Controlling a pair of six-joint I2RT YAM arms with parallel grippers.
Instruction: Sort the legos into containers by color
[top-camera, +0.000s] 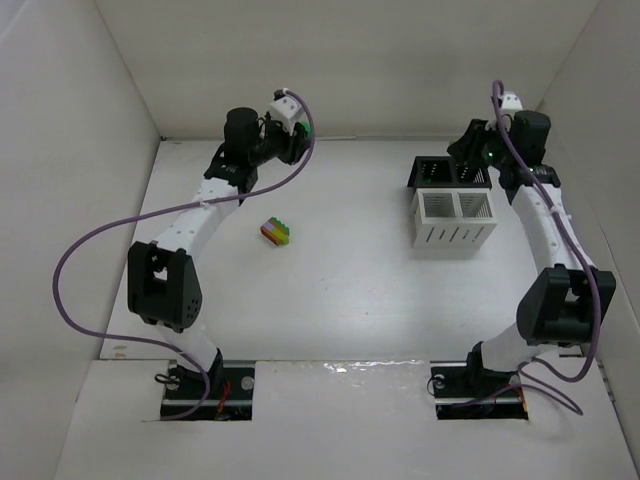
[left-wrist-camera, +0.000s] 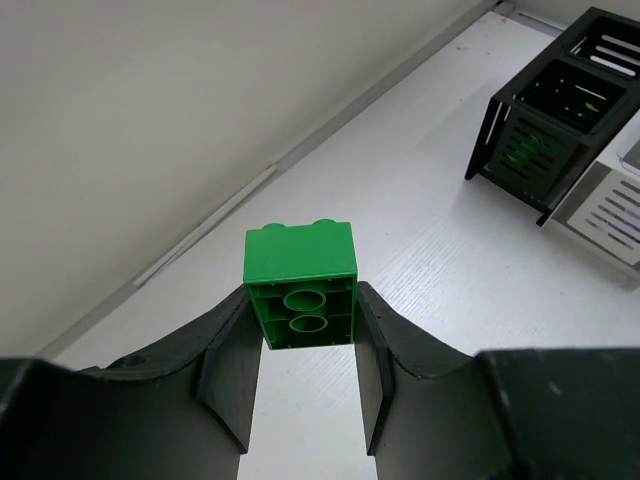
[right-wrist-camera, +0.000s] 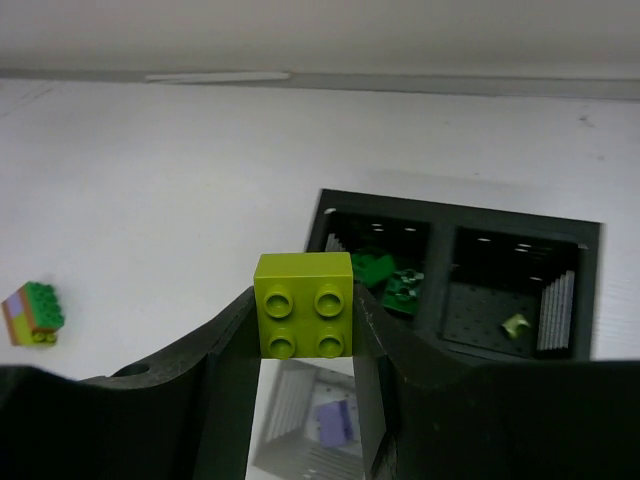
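Nearest: black left fingers (left-wrist-camera: 230, 370), part-closed, clamped small green plastic brick (left-wrist-camera: 300, 265) by its sides, aloft near back wall. Black right fingers (right-wrist-camera: 372, 380) likewise pinched lime square brick (right-wrist-camera: 303, 305) above black slotted two-compartment bin (right-wrist-camera: 440, 280). Risk: released early, lime could land among greens in left compartment, or in white slotted bin (top-camera: 455, 238). Multicoloured brick stack (top-camera: 276, 231) sat on white table (top-camera: 340, 290); plain white walls (top-camera: 60, 150) around.

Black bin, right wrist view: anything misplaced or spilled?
Nothing stands out. The black bin sits upright. Green bricks lie jumbled in the compartment on the left of that view, with one lime piece in the other. No colours are mixed.
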